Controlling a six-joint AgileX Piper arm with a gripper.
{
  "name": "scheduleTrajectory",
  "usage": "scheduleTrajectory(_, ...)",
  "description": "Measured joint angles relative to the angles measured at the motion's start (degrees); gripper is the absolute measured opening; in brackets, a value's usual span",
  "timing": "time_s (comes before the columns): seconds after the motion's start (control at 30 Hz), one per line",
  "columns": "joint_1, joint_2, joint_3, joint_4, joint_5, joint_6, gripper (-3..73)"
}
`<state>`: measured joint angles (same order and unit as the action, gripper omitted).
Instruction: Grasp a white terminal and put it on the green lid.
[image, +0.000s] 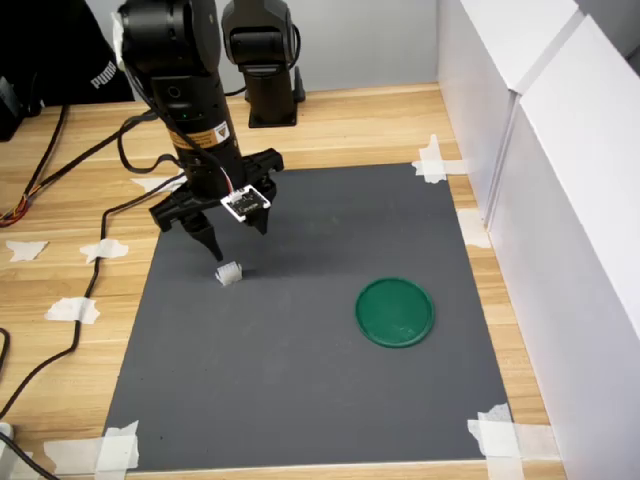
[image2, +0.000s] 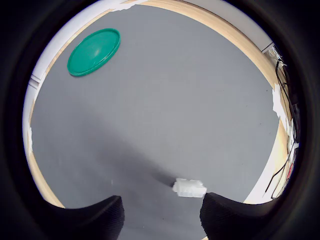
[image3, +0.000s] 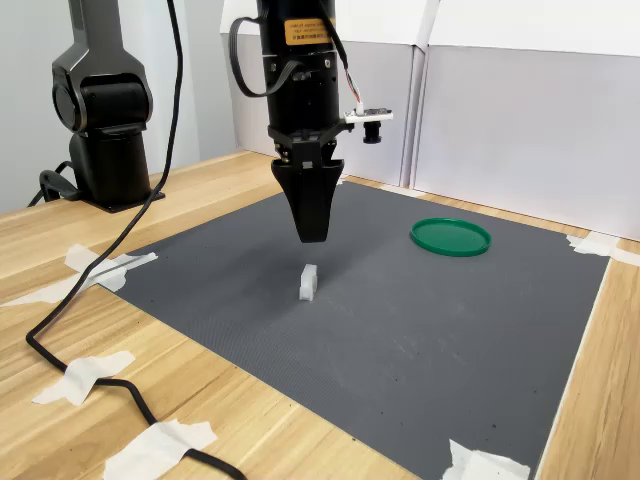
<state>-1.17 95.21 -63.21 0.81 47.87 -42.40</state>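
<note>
The white terminal (image: 229, 272) is a tiny ribbed block lying on the dark grey mat (image: 300, 380); it also shows as the terminal (image3: 308, 282) in the second exterior view. My gripper (image: 237, 232) hangs open a short way above it, touching nothing. In the wrist view the terminal (image2: 189, 187) lies in the gap between the two dark fingertips (image2: 95, 217), closer to one of them. The green lid (image: 395, 311) lies flat on the mat, well off toward the first exterior view's right, and appears as the lid (image2: 94, 51) and the lid (image3: 451, 236) in the other views.
White panels (image: 560, 200) wall the first exterior view's right side. A second black arm base (image: 268, 70) stands at the back of the wooden table. Black cables (image: 90, 280) and white tape scraps (image: 72, 310) lie left of the mat. Tape holds the mat's corners.
</note>
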Motion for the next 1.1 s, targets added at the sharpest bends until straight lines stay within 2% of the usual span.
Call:
scheduleTrajectory(0.4,0.0,2.19,0.4,-0.81,-0.9,1.16,63.6)
scheduleTrajectory(0.6,-0.34,2.19,-3.94,-0.81,4.04,2.9,63.6)
scheduleTrajectory(0.73,-2.83,2.13,-7.0,-0.15,5.62,2.72,63.6)
scheduleTrajectory(0.93,-8.15,2.13,-7.89,0.19,6.65,-3.99,63.1)
scheduleTrajectory(1.1,-10.76,2.41,-7.89,0.31,6.4,-5.96,63.1)
